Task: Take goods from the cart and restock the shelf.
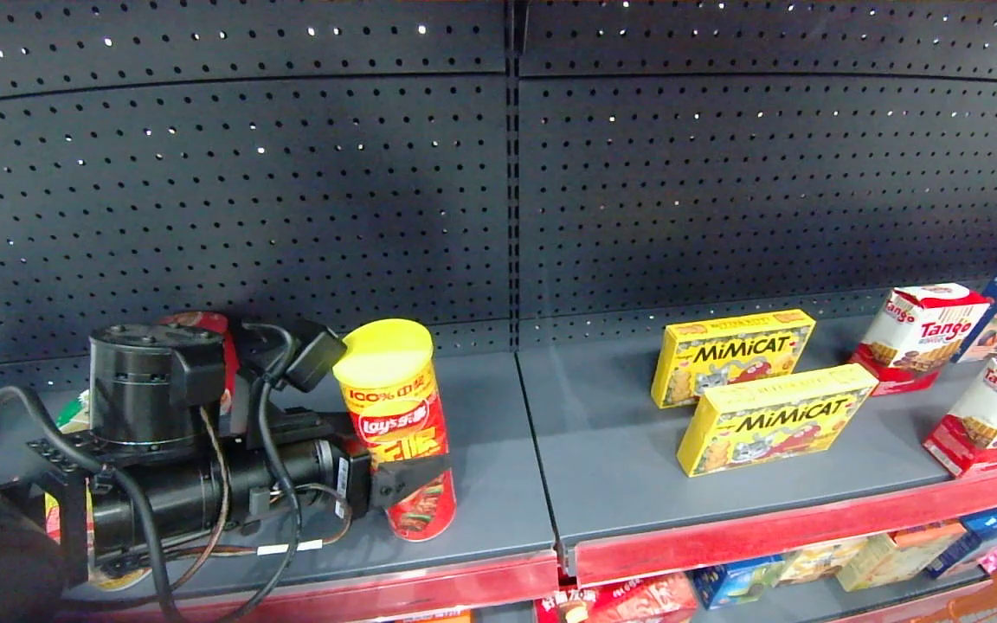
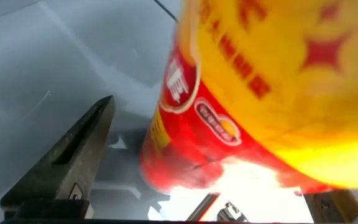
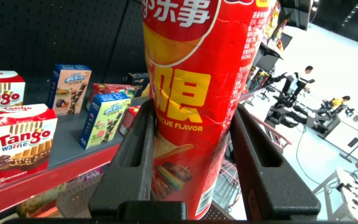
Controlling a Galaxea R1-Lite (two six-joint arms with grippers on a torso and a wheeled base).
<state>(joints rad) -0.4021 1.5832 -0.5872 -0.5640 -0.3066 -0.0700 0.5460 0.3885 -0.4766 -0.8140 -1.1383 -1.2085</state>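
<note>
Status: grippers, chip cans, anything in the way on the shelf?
Left gripper open around yellow-lidded red chip can, upright on grey shelf. Right gripper shut on second red chip can. Yellow boxes apart, to its right.

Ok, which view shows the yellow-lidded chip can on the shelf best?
Head view: the yellow-lidded chip can stands upright on the shelf, visible lid to base, left end effector around its lower half. The left wrist view crops close on its side. The right wrist view shows a different, second can.

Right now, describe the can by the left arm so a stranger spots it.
On the grey shelf, left bay, the chips can stands upright between the left gripper's fingers. Its yellow lid sets it apart from the flat yellow boxes.
</note>
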